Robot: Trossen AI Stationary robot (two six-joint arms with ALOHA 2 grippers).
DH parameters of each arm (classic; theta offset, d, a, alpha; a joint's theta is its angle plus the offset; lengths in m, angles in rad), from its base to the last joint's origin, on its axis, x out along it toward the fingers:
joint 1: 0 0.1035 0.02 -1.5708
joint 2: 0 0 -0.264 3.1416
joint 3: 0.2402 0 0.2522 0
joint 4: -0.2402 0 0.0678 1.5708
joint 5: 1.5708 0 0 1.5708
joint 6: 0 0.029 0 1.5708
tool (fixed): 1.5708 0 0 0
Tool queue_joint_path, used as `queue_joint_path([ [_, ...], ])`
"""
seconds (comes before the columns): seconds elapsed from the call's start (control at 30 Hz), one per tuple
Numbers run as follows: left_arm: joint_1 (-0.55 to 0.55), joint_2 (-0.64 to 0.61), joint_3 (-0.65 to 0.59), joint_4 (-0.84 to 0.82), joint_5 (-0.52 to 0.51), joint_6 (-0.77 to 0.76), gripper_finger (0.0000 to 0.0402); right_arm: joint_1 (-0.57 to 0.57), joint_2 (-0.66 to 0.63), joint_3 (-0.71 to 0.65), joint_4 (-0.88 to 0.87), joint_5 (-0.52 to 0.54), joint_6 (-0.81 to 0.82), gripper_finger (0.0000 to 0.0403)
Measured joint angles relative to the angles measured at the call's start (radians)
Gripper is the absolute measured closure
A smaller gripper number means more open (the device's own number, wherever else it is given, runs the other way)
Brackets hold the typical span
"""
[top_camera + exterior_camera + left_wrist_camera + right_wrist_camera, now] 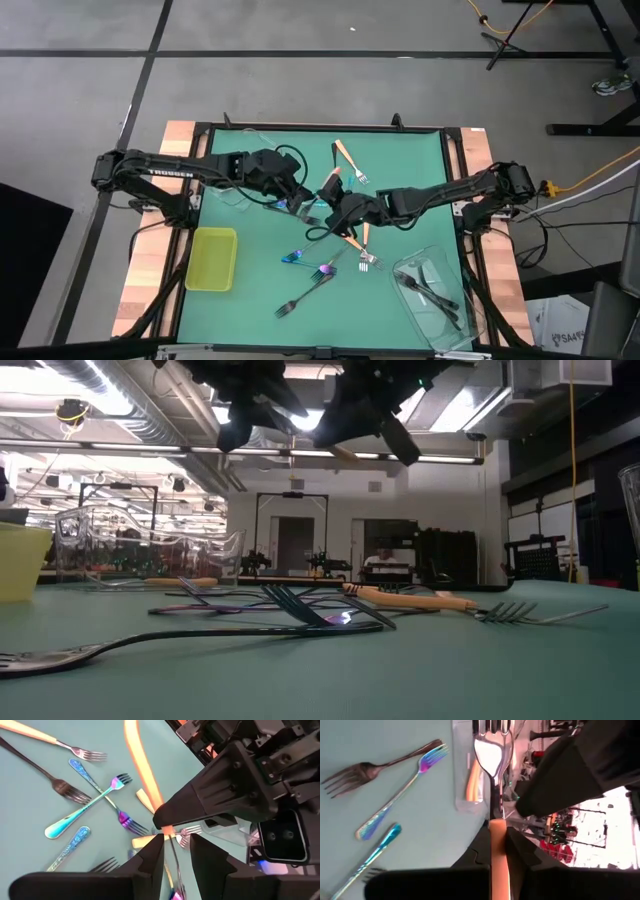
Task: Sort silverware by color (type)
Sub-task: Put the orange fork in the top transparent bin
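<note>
Both arms are meeting over the middle of the green table point(400, 180). The right gripper point(337, 211) is holding an orange-handled fork point(498, 855) above the mat, its fingers point(520, 852) pressed together on the handle, with the silver head pointing away from the wrist. The left gripper point(297, 200) is hanging just beside it, its fingers point(150, 862) standing a little apart around the neck of that same fork; whether they are actually touching it cannot be told. In the left wrist view, the orange handle is running up past the right gripper's dark body.

The rest of the forks are lying scattered on the mat. One orange-handled fork point(349, 162) is sitting toward the far edge, and another point(366, 248) is lying just beside the right gripper. Rainbow-coloured forks point(322, 270) are resting nearer the front, two of them crossing each other, with a short blue one point(292, 258) next to them. A dark fork point(300, 297) is lying closest to the front edge.

A clear tub point(436, 295) at the front right corner is holding dark forks point(428, 288). A yellow-green tray point(210, 260) is sitting at the front left. Another clear tub point(240, 165) is standing under the left arm, at the far left.
</note>
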Motion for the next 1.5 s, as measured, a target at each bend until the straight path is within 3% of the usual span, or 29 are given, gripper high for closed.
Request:
queue_joint_path([
  [0.23,-0.001,0.0,0.0,0.0,0.052,-0.031,0.0314,0.0,0.0,0.0,0.058,-0.008,-0.081,0.0388],
  [1.1,-0.003,0.001,0.0,-0.047,0.115,-0.063,0.0315,0.0,0.0,0.0,0.107,-0.078,-0.148,0.0388],
  [1.3,-0.003,0.001,0.0,-0.043,0.095,-0.063,0.0333,0.0,0.0,0.0,0.106,-0.087,-0.149,0.0388],
  [1.5,-0.003,0.001,0.0,-0.043,0.093,-0.063,0.0377,0.0,0.0,0.0,0.104,-0.087,-0.149,0.0388],
])
